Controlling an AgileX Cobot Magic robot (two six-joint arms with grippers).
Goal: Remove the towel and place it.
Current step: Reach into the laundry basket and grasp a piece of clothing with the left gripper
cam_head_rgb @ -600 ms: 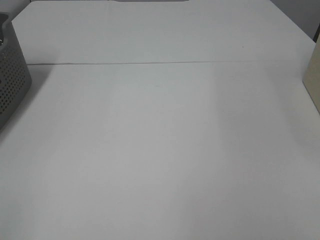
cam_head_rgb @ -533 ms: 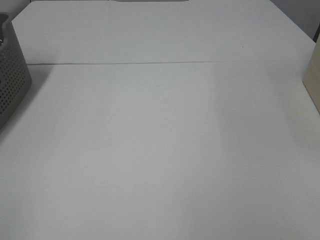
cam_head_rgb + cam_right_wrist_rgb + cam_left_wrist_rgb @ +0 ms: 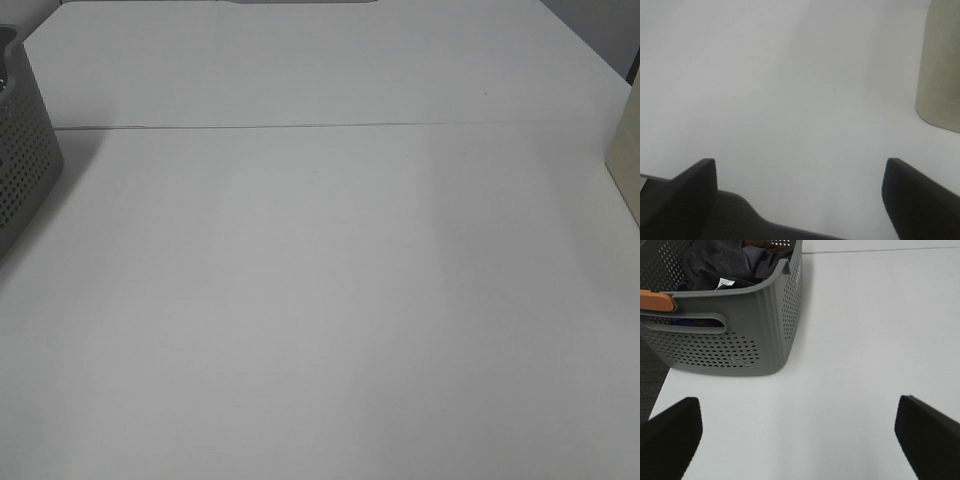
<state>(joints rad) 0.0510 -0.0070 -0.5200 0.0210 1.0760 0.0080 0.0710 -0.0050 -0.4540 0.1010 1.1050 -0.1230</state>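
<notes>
The dark navy-charcoal towel [image 3: 722, 262] lies bunched inside a grey perforated basket [image 3: 740, 335], with a small white tag [image 3: 726, 283] showing. In the exterior high view only the basket's side [image 3: 25, 160] shows at the left edge; the towel is hidden there. My left gripper [image 3: 797, 440] is open and empty, its fingertips [image 3: 670, 435] wide apart over the white table, short of the basket. My right gripper [image 3: 800, 200] is open and empty above the table's near edge. Neither gripper shows in the exterior high view.
A brown wooden handle [image 3: 657, 300] sits on the basket's rim. A beige container [image 3: 942, 65] stands at the right, also in the exterior high view [image 3: 625, 160]. A seam [image 3: 300, 126] crosses the white table [image 3: 320, 300]. Dark floor [image 3: 715, 220] shows past the table's edge.
</notes>
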